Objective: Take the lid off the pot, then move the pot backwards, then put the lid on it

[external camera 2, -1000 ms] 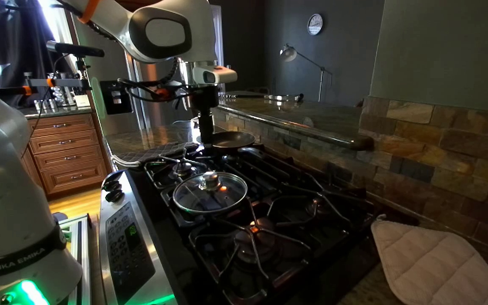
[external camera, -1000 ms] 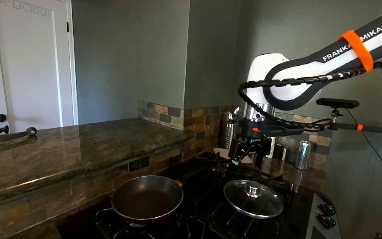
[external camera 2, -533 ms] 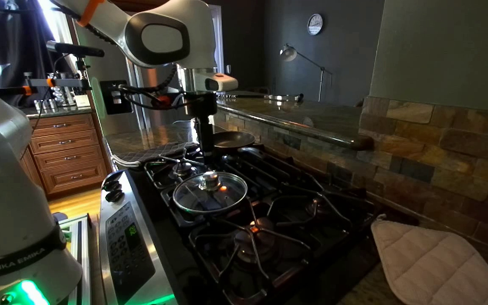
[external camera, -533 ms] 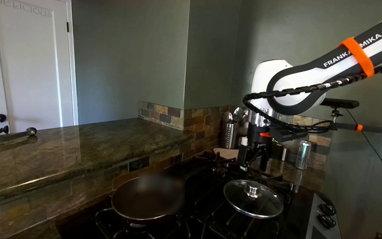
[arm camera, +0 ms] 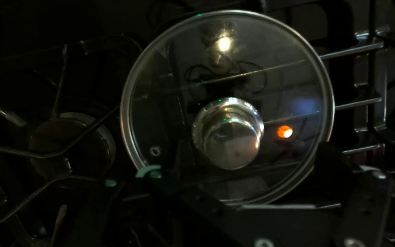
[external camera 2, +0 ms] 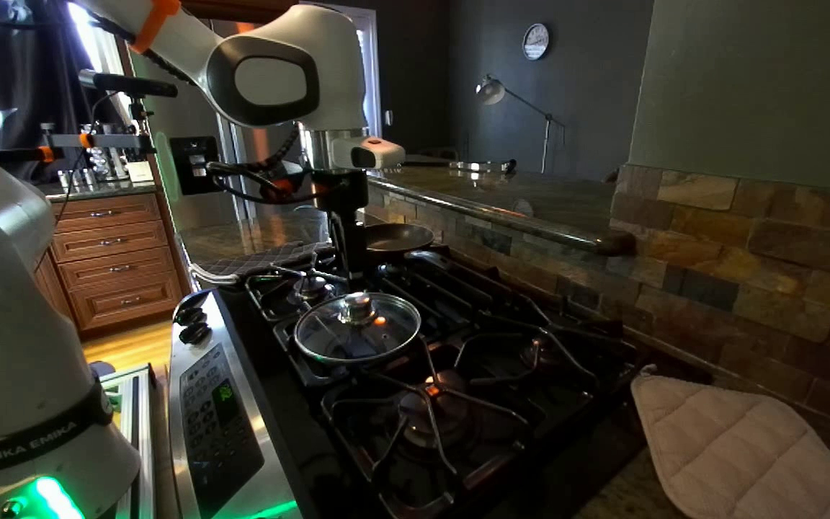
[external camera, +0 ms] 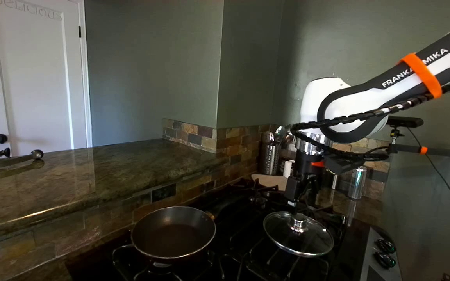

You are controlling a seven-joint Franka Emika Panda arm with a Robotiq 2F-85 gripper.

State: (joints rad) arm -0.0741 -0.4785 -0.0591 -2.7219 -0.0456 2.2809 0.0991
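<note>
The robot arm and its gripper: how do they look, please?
The arm is white with dark panels; an orange band partly covers its FRANKA EMIKA lettering. A black, wrapped cable runs along it. The two-fingered gripper is mostly black. A green light glows at the base.

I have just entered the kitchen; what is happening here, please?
A robot arm is working at the stove. Its open claw hangs close to the knob of the glass lid, not gripping it. The lid rests knob-up on the stove, apart from the pot, which stands uncovered on the same stove.
</note>
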